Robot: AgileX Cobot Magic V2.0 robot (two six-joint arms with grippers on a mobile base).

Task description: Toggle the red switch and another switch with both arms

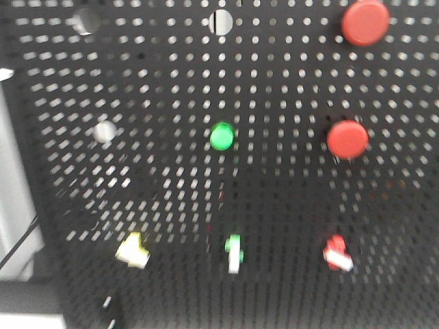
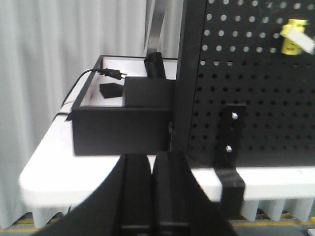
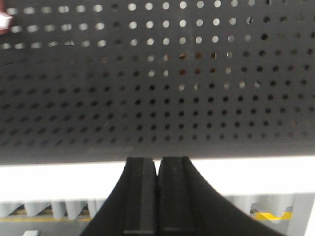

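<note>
Black perforated metal pegboard [image 1: 288, 205] appears in every view, carrying 3 small toggles low down: a yellow plastic switch [image 1: 133, 250], a green plastic switch [image 1: 234, 252] and the red switch [image 1: 336, 252] with its white-tipped lever. The left gripper [image 2: 152, 196] is closed on nothing, with the yellow switch up and right of it, well apart. The right gripper [image 3: 157, 196] is likewise closed and empty, with the red switch far up-left. Neither toggle is touched, so both flips probably remain, though blur hides the lever positions.

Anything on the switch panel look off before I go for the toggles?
Nothing looks damaged. Only oddity: the top-left hole and top-middle hole are larger and look empty, while the top-right spot holds a red push-button. The front view is blurred.
</note>
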